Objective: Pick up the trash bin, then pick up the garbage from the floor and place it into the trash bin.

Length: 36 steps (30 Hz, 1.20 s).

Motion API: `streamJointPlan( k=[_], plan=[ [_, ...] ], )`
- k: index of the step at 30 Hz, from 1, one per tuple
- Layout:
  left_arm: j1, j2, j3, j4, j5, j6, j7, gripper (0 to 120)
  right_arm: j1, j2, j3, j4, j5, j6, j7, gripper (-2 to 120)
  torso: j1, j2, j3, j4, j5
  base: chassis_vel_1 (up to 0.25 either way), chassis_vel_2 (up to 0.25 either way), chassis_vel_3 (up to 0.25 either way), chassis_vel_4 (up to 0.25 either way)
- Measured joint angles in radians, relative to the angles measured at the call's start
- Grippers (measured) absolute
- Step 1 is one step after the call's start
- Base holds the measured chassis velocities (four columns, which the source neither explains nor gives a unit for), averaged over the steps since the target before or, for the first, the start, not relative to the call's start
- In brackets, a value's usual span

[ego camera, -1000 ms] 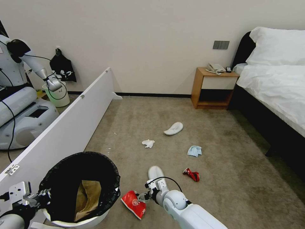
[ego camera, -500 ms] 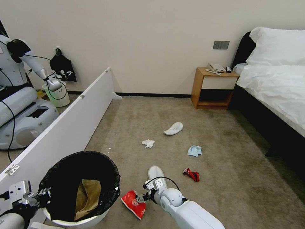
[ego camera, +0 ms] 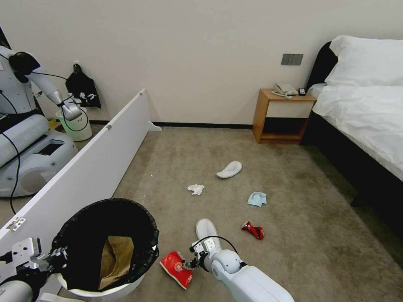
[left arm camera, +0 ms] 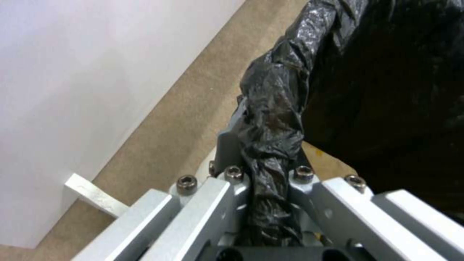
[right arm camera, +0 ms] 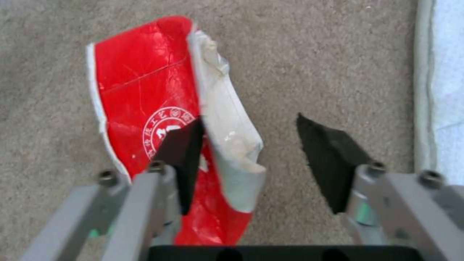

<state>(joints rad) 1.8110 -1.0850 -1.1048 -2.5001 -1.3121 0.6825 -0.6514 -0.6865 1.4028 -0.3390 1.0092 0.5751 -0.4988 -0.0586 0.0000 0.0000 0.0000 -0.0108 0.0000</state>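
The left gripper point(ego camera: 58, 256) sits low at the robot's left and is clamped on the rim of the trash bin point(ego camera: 126, 289); in the left wrist view its jaws pinch a bunched fold of the black liner bag point(left arm camera: 270, 145) between them. The bin is a round white tub with the liner folded over its rim, standing right beside a long white board point(ego camera: 88, 167) that runs along the carpet point(ego camera: 294, 218). Inside it lies a crumpled brown paper bag point(ego camera: 115, 258).

The right gripper point(right arm camera: 249, 145) is down at the floor over the red snack packet point(ego camera: 176, 264), just to the right of the bin. Its jaws stand spread apart — one dark pad point(right arm camera: 181, 156) lies over the packet's red face, the other rests above bare carpet, and the packet's pale torn edge sits between them, not yet squeezed.

More litter lies scattered on the carpet: a white slipper point(ego camera: 206, 228) touching close behind the right wrist, a crushed red can point(ego camera: 252, 230) to its right, a light-blue mask point(ego camera: 257, 199), a white tissue point(ego camera: 195, 189) and a second slipper point(ego camera: 229, 169) farther off toward the wooden nightstand point(ego camera: 281, 121) — all well apart from the bin.
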Motion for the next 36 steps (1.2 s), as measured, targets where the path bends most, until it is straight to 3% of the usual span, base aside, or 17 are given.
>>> streamJointPlan(
  k=[13, 25, 36],
  plan=[
    [0.000, -0.004, 0.006, 0.000, 0.001, 0.000, -0.001, 3, 0.004, 0.000, 0.005, -0.018, 0.001, 0.009, -0.020, 1, 0.000, 0.000, 0.000, 0.0000, 0.0001, 0.000, 0.000, 0.000, 0.000],
    [0.003, -0.003, 0.007, 0.000, 0.001, -0.001, -0.001, 3, 0.005, -0.014, 0.027, 0.007, 0.000, 0.043, -0.037, 0, 0.000, 0.000, 0.000, 0.0000, 0.0000, 0.000, 0.000, 0.000, 0.000],
    [0.000, 0.024, 0.038, 0.000, -0.002, -0.002, -0.005, 3, -0.065, -0.152, 0.188, 0.342, 0.001, 0.134, -0.009, 0, 0.000, 0.000, 0.000, -0.0001, 0.0002, 0.000, 0.000, 0.000, 0.000]
  ],
)
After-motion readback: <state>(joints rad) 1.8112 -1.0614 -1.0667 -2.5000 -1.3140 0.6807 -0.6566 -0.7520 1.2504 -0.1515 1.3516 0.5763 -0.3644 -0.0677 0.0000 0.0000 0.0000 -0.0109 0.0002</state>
